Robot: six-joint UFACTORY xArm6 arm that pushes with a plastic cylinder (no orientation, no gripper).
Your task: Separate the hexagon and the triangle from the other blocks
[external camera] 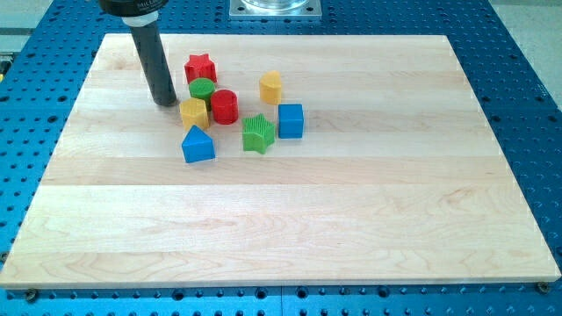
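My tip (164,103) rests on the wooden board (351,219) at the upper left, just left of the cluster. A yellow block that looks hexagonal (194,113) lies right of the tip, a small gap apart. The blue triangle (198,145) lies just below that block. A green cylinder (203,89) sits above the yellow block, with a red star (200,68) above it. A red cylinder (225,106) touches the yellow block's right side.
A green star (258,133) and a blue cube (291,120) lie side by side to the right of the cluster. A second yellow block (270,87), shape unclear, stands above them. The arm's metal base (275,8) is at the top edge.
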